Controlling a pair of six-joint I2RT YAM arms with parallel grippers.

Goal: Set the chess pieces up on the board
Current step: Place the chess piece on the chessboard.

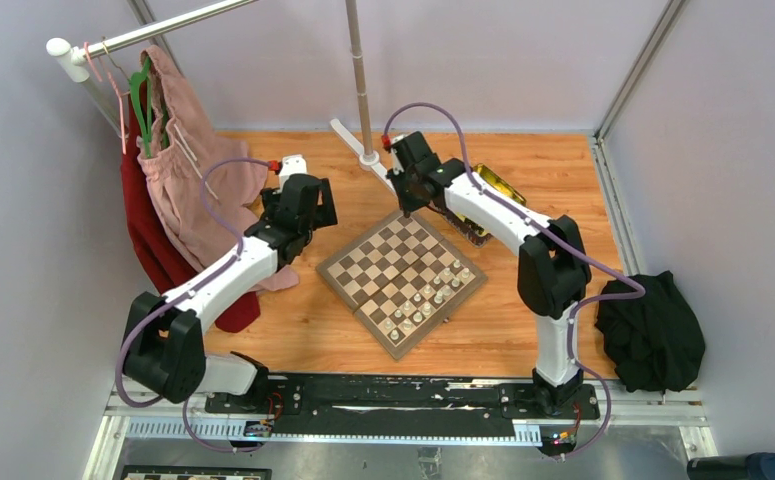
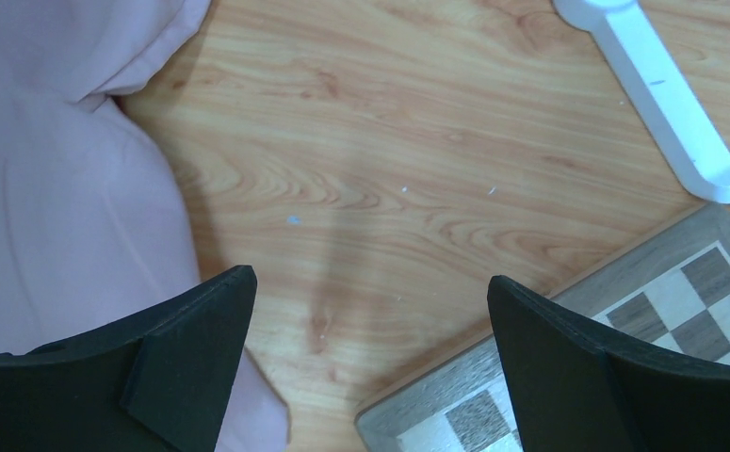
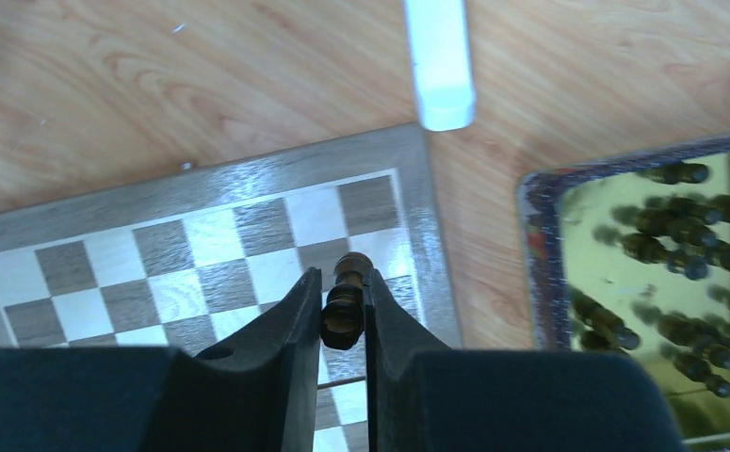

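Over the board's point(image 1: 388, 250) far corner, right gripper point(image 3: 342, 282) pinches a dark piece point(image 3: 346, 315) lengthwise, one end poking past the tips, prob. so it can drop straight onto a back-row square. Pale pieces point(image 1: 433, 295) stand along the near-right side. More dark ones lie in the gold tin point(image 3: 538, 273) just right, handy for pickup. Left gripper point(image 2: 370, 282) hangs spread wide, holding nothing, by the board's left corner, out of the way. Fingers hide part of the piece, so its kind is unclear; tin is cut off at frame edge.
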